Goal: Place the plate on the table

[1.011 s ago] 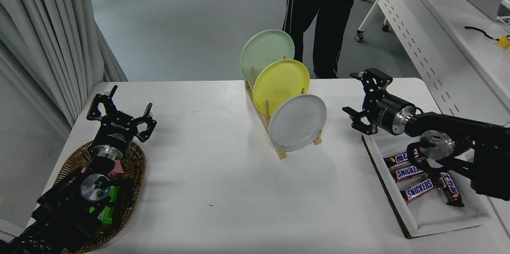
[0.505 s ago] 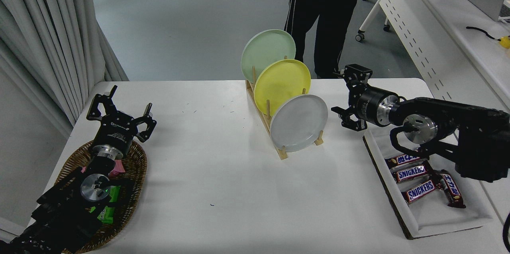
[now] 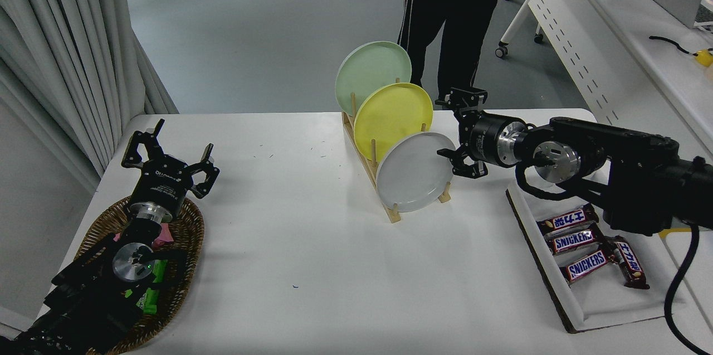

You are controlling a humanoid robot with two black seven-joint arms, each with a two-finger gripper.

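Observation:
The light-grey plate (image 3: pixel 415 171) stands on edge in the front slot of a wooden rack (image 3: pixel 372 168) on the white table (image 3: pixel 312 266). A yellow plate (image 3: pixel 392 115) and a pale green plate (image 3: pixel 372 69) stand behind it in the same rack. My right gripper (image 3: pixel 452 129) is open, just right of the grey plate's upper right rim, with its lower finger close to the rim; I cannot tell if it touches. My left gripper (image 3: pixel 170 153) is open and parked at the lower left above a wicker basket (image 3: pixel 184 243).
A white tray (image 3: pixel 607 302) with several chocolate bars (image 3: pixel 585 243) lies at the right, under my right arm. A person in black (image 3: pixel 451 15) stands beyond the table's far edge. A white desk (image 3: pixel 618 26) stands at the upper right.
My right gripper has moved left and slightly up, from over the tray's far end to the grey plate's right rim. The plates and the left arm have not moved.

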